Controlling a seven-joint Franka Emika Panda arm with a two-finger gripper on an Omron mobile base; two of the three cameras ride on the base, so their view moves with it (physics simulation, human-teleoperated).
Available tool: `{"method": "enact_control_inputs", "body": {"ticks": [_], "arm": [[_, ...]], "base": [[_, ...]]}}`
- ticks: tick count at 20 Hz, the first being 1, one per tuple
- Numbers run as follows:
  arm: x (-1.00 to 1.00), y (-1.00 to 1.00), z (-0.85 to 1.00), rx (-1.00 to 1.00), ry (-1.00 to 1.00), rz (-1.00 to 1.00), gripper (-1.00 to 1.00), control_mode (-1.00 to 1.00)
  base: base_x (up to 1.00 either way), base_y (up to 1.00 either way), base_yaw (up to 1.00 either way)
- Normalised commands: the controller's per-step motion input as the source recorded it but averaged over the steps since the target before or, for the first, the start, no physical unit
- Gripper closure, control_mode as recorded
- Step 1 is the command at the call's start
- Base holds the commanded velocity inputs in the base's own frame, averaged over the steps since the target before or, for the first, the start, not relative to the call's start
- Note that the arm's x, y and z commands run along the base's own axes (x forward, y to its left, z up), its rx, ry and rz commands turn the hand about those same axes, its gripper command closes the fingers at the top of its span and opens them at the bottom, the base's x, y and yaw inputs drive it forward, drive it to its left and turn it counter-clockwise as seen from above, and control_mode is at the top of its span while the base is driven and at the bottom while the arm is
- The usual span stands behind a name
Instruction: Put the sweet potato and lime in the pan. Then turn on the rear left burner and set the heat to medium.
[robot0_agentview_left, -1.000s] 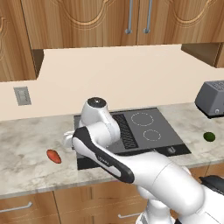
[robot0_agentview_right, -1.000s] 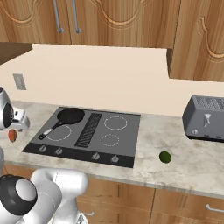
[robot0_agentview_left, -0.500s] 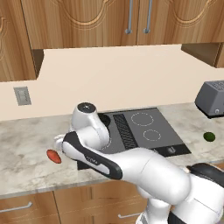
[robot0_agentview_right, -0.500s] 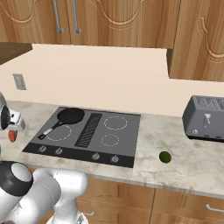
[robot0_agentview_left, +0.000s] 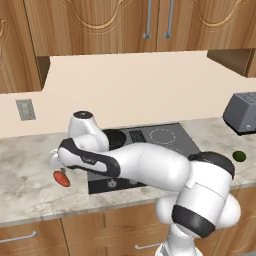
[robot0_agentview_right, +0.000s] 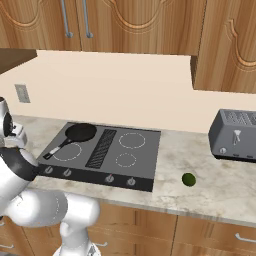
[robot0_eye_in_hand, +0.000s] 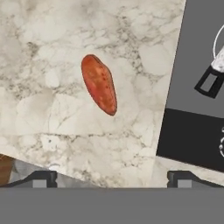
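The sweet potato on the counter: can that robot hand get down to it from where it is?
Probably yes. The sweet potato lies alone on bare counter beside the cooktop, and the open gripper hangs above it with nothing in between.

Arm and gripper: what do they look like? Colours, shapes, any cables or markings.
The arm has glossy white rounded shells with dark grey to black bands at the joints and a bulbous white base. No loose cables or readable markings show. The gripper shows as two small dark finger tips, blocky, each with a paler grey face.
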Motion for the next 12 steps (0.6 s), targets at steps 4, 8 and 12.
{"method": "enact_control_inputs", "body": {"ticks": [4,8,12], "arm": [[0.15,0.00,0.00,0.00,0.01,0.00,-1.00,-1.00],[0.22,0.03,-0.05,0.00,0.00,0.00,-1.00,-1.00],[0.26,0.14,-0.22,0.00,0.00,0.00,-1.00,-1.00]], "base": [[0.00,0.00,0.00],[0.00,0.00,0.00],[0.00,0.00,0.00]]}}
